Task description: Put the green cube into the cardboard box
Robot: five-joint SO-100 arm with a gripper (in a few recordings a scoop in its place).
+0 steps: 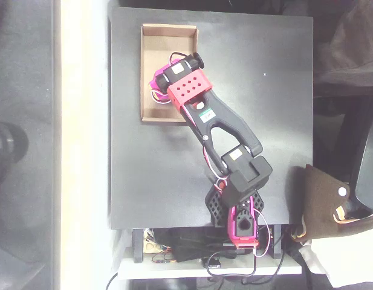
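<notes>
Box (151, 66): tan cardboard tray, upper left of the black surface (265, 109) in the overhead view; visible floor bare. Hand (159, 84): over the box's right half, hiding that part; whether open or closed cannot be told. Cube: hidden.

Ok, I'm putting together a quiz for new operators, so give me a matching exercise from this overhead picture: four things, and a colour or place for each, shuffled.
Things:
1. cardboard box
2. table
3. perforated plate on the arm
4. arm's base

Colour or place:
a. red
b. at the table's bottom edge
c. black, bearing the box
d. tan, at the table's upper left

Pairs: 1-d, 2-c, 3-a, 4-b.
</notes>
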